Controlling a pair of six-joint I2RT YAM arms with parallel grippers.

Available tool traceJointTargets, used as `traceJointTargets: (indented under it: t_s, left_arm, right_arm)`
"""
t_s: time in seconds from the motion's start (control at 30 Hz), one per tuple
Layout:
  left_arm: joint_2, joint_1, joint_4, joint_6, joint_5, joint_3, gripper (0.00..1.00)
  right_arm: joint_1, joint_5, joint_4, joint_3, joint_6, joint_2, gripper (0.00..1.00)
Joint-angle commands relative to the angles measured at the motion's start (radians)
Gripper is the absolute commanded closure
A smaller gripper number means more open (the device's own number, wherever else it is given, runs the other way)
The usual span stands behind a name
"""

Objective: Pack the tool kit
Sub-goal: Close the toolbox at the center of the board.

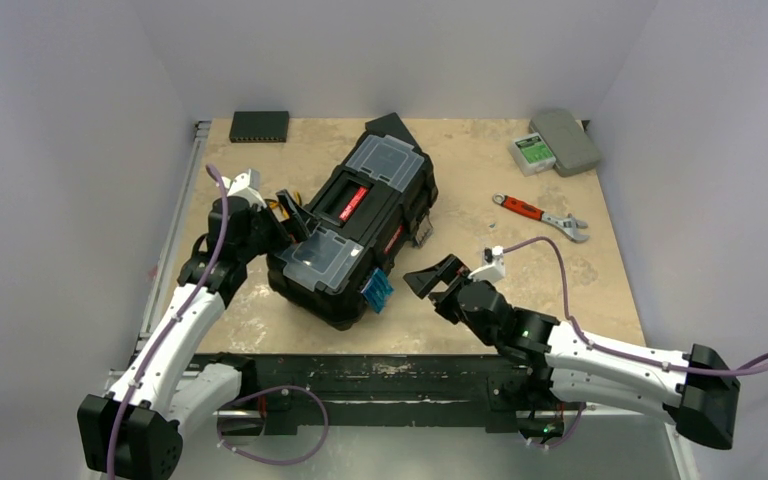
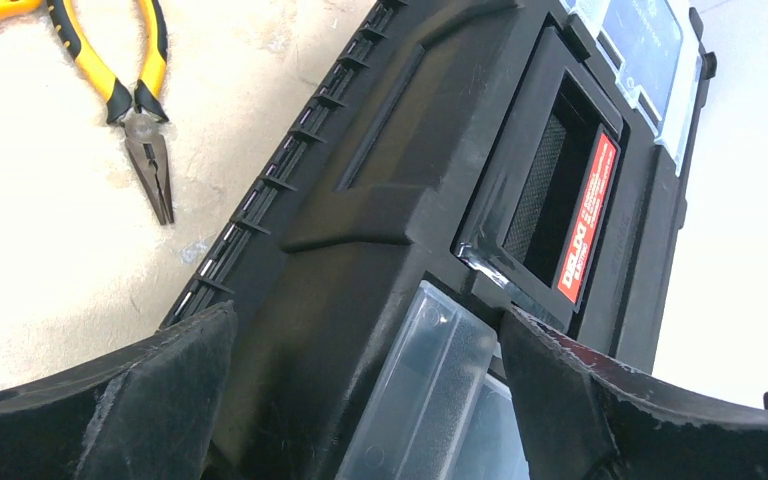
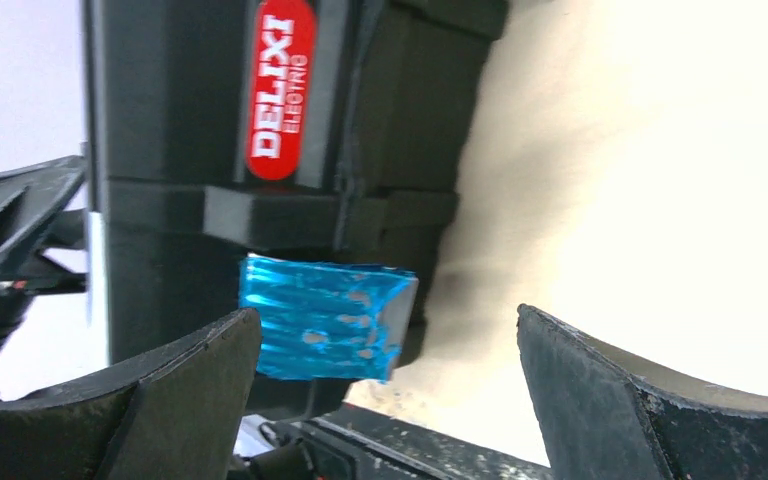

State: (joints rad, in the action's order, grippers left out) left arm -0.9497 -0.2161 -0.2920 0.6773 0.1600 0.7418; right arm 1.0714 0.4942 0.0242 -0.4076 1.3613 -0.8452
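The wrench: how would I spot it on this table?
Start at the big black toolbox in the middle. To its right, short of the grey case in the far corner, the wrench lies alone. Only it has a red handle and silver head.

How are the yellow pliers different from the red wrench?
The pliers have two yellow-and-black handles; the wrench has one red handle. The pliers end in a thin, pointed nose; the wrench ends in a wide silver head. The pliers lie close to the left side of the toolbox; the wrench lies well off to its right. Both lie flat on the table, outside the toolbox.
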Motion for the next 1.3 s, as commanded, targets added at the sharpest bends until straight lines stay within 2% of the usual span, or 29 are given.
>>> traceJointTargets:
  t_s: [0.0, 0.23, 0.4, 0.57, 0.73, 1.0, 1.27]
  left_arm:
    - [-0.029, -0.009, -0.096, -0.01, 0.014, -0.056, 0.01]
    - [-0.02, -0.012, -0.081, 0.001, 0.032, -0.087, 0.02]
    - [0.005, -0.049, -0.064, 0.04, 0.038, -0.119, 0.04]
    - [0.069, -0.144, -0.072, 0.084, -0.046, -0.13, 0.04]
    - [0.061, -0.172, -0.066, 0.1, -0.034, -0.127, 0.04]
    - [0.059, -0.192, -0.057, 0.096, -0.001, -0.125, 0.04]
    - [0.082, -0.231, -0.064, 0.096, 0.024, -0.131, 0.05]
  right_arm:
    - [0.002, 0.095, -0.206, -0.047, 0.022, 0.042, 0.01]
    - [0.003, 0.083, -0.333, -0.071, 0.022, 0.025, 0.04]
    - [0.002, 0.101, -0.52, -0.196, 0.092, -0.133, 0.06]
    - [0.003, 0.086, -0.709, -0.33, 0.121, -0.287, 0.13]
    - [0.002, 0.064, -0.647, -0.285, 0.11, -0.252, 0.18]
    - [0.003, 0.034, -0.601, -0.226, 0.049, -0.169, 0.19]
    - [0.002, 0.021, -0.597, -0.219, 0.056, -0.172, 0.2]
